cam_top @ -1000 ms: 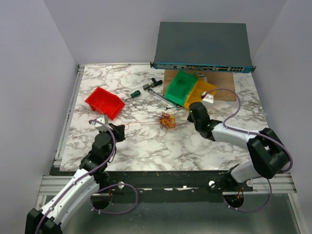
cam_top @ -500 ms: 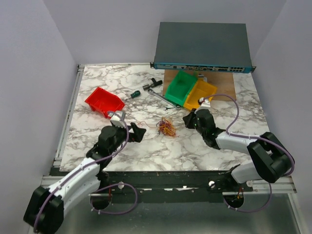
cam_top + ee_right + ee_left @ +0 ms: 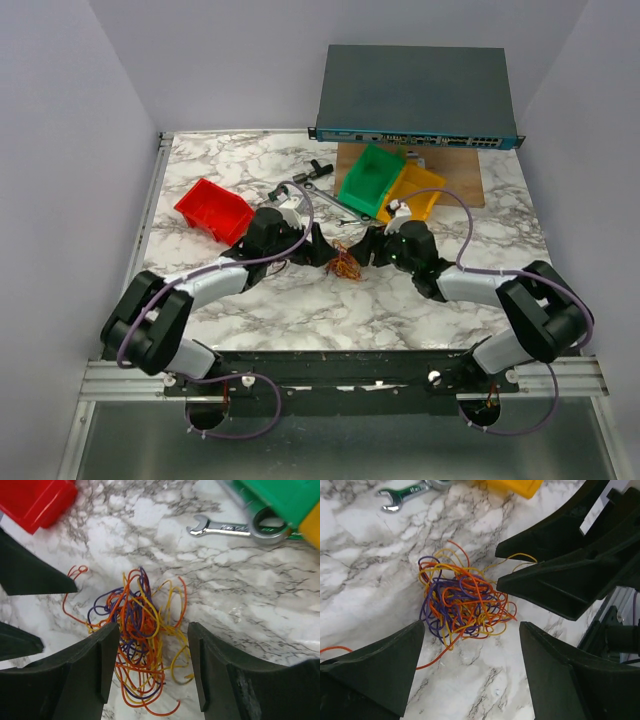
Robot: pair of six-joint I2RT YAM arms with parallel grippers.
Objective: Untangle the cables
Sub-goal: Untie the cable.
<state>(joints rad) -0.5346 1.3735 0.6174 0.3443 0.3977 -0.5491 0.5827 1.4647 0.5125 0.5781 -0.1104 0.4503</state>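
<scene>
Left gripper (image 3: 470, 630) and right gripper (image 3: 154, 630), jaws spread and holding nothing, flank the cables (image 3: 462, 600): a featherlight knot of hair-thin, springy orange, yellow and purple loops near the green bin (image 3: 368, 178), on its robot side. I judge them limp and snag-prone; I'd pinch a stray outer loop, not the core.

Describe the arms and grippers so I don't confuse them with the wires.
Both the left arm and right arm have pale grey-white link shells with black joints. A thick lilac cable loops along each. The left gripper and right gripper carry matte black, wedge-shaped fingers; no markings visible.
</scene>
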